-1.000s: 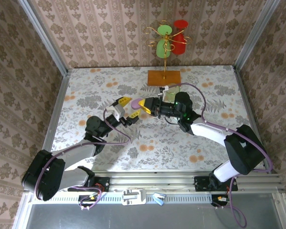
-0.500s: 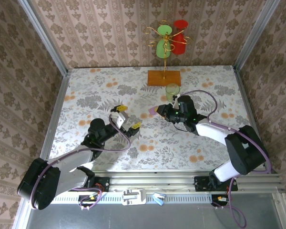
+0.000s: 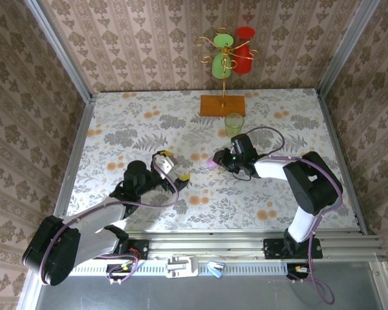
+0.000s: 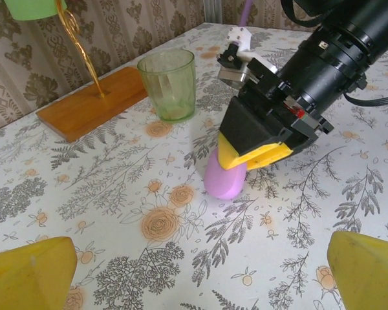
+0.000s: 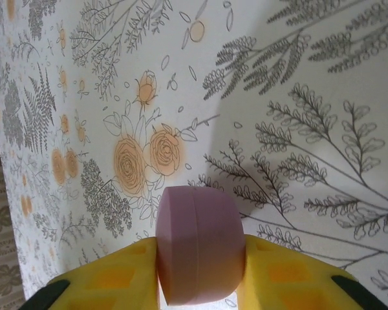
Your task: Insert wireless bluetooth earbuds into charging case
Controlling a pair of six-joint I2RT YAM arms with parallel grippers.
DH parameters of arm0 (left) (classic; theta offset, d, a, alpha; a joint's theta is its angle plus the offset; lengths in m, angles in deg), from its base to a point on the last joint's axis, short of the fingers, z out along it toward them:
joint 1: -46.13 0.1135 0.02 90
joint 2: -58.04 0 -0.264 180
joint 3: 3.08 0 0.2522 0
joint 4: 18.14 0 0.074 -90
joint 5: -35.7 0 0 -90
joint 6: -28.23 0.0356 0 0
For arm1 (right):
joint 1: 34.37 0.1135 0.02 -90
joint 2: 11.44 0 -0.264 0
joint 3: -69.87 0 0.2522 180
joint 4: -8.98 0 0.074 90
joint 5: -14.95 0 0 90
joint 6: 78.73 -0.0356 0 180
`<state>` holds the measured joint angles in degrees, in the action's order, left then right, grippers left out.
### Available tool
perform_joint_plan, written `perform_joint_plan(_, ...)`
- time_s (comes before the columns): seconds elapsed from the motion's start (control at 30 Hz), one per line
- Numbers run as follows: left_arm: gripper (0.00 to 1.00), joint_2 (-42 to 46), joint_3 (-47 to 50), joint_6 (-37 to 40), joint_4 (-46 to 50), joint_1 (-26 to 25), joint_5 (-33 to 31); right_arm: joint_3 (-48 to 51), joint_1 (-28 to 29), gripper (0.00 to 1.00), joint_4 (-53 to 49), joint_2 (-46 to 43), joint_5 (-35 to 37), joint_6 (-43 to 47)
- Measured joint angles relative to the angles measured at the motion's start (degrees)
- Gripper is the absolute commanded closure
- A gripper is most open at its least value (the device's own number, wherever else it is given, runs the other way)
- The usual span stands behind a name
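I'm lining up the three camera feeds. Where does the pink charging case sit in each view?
Top external: the pink case is near the picture's middle, at the tip of the right claw.
Left wrist: the pink case is at centre, just below the yellow fingers.
Right wrist: the pink case is at bottom centre, squeezed between the yellow fingers.
Shared landmark: the right claw gripping it.

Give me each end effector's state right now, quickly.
Left end effector: open, holding nothing.
Right end effector: closed on the pink case.
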<state>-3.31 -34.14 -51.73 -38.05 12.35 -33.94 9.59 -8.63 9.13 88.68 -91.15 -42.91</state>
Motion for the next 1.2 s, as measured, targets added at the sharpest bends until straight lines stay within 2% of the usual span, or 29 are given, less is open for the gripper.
perform_joint_plan(0.23, 0.0, 0.0, 0.0, 0.0, 1.6, 0.1, -2.1, -0.2, 0.0, 0.25, -3.6, -1.3, 3.3, 3.3)
perform_joint_plan(0.47, 0.0, 2.2, -2.1, -0.2, 5.0, 2.6, -11.1, -1.2, 0.0, 0.01, -13.0, -12.7, 12.7, 11.8)
perform_joint_plan(0.7, 0.0, 4.3, -3.5, 0.4, 5.0, 9.4, -23.2, -0.9, -1.9, 0.0, -17.2, -26.0, 28.3, 25.8)
perform_joint_plan(0.9, 0.0, 0.9, -1.8, 0.5, 1.5, 18.3, -30.0, 8.0, -6.6, 0.0, -10.5, -31.5, 41.3, 38.6)
perform_joint_plan(1.03, 0.0, -4.2, 0.9, -1.3, -3.6, 24.5, -30.5, 14.2, -10.6, 0.0, -4.4, -30.3, 44.2, 44.5)
perform_joint_plan(1.2, 0.0, -13.0, 1.7, -4.0, -10.3, 28.9, -29.4, 20.5, -16.6, 0.0, 8.5, -26.8, 43.0, 47.4)
